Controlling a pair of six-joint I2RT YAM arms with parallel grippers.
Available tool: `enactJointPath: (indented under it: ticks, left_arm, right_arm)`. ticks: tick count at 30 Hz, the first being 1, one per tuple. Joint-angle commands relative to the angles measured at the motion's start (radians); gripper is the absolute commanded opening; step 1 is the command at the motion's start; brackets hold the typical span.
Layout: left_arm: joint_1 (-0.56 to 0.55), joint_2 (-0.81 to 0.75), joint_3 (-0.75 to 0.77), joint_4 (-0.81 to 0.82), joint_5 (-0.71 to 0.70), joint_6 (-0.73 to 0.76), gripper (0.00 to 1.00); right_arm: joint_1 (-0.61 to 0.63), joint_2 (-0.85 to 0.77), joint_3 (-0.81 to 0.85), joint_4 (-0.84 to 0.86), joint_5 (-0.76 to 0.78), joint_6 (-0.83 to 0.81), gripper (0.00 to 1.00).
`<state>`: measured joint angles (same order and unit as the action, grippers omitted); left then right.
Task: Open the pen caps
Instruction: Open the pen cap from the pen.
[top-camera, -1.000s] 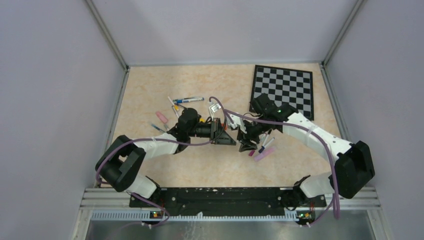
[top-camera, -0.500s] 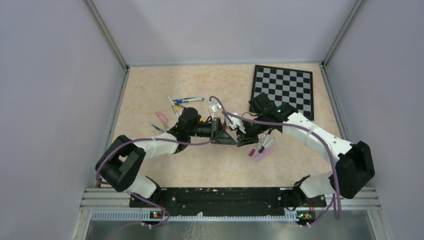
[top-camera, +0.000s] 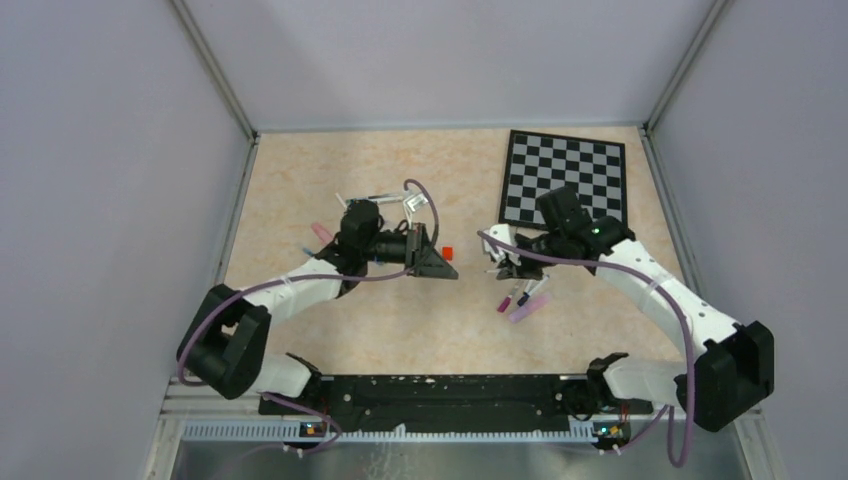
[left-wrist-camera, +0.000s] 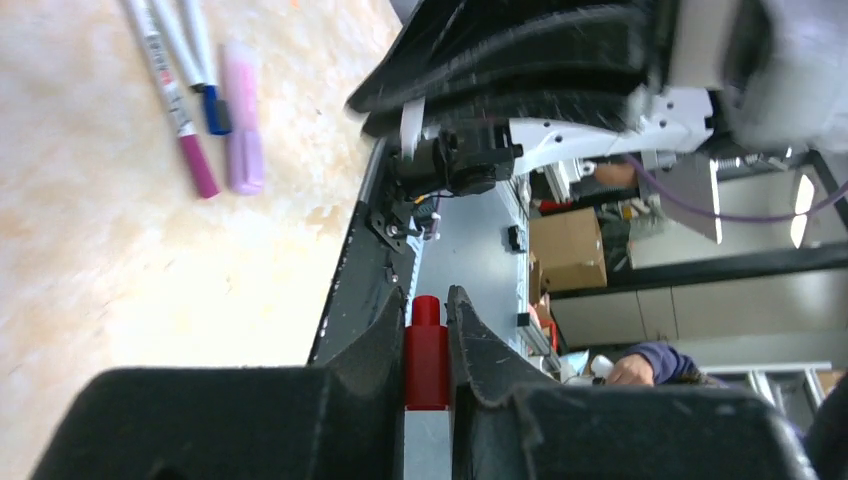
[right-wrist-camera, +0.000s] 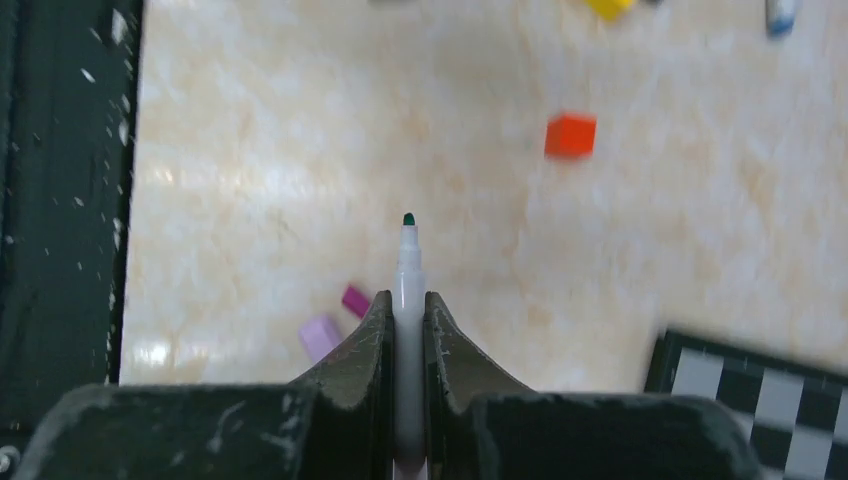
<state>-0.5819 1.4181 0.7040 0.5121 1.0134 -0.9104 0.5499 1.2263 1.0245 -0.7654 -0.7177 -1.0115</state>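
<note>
Red stepped cap (left-wrist-camera: 427, 352), left jaws; white pen (right-wrist-camera: 408, 290) (uncapped), right jaws.

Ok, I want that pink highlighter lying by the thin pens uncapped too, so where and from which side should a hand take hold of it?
Probably mid-barrel on the pink highlighter, coming straight down and closing across its narrow width. It lies flat on the table, and a blue-capped pen lies close along one side, leaving little room there.

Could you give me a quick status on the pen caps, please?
Left gripper shut on red cap. Right gripper shut on white pen, uncapped. Red cube on table, apart from both.
</note>
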Motion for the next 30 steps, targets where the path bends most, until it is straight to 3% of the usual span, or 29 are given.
enactJointPath:
  ticks: [1,5,8,11,15,20,24,30]
  left_arm:
    - [0.11,-0.096,0.009,-0.265,0.104,0.145,0.0]
    - [0.132,-0.126,0.033,-0.387,0.093,0.211,0.0]
    - [0.134,-0.141,0.013,-0.415,0.026,0.219,0.0]
    - [0.135,-0.162,-0.046,-0.422,-0.088,0.197,0.0]
    - [0.134,-0.256,-0.185,-0.362,-0.295,0.123,0.0]
    - [0.134,-0.43,-0.345,-0.333,-0.637,0.061,0.0]
    - [0.134,-0.434,-0.367,-0.383,-0.796,0.043,0.0]
    - [0.134,-0.306,-0.262,-0.644,-0.998,0.005,0.0]
  right_arm:
    - [-0.1,-0.062,-0.033,-0.163,0.094,-0.117,0.0]
    - [-0.119,-0.059,-0.062,-0.129,0.109,-0.087,0.0]
    - [-0.121,-0.031,-0.086,0.006,0.088,0.048,0.0]
    - [-0.12,0.019,-0.121,0.199,0.081,0.307,0.0]
    - [-0.12,0.08,-0.167,0.448,0.189,0.674,0.0]
    - [-0.12,0.153,-0.209,0.636,0.461,1.069,0.0]
    - [-0.12,0.245,-0.187,0.663,0.49,1.174,0.0]
    - [-0.119,0.372,-0.158,0.685,0.595,1.196,0.04]
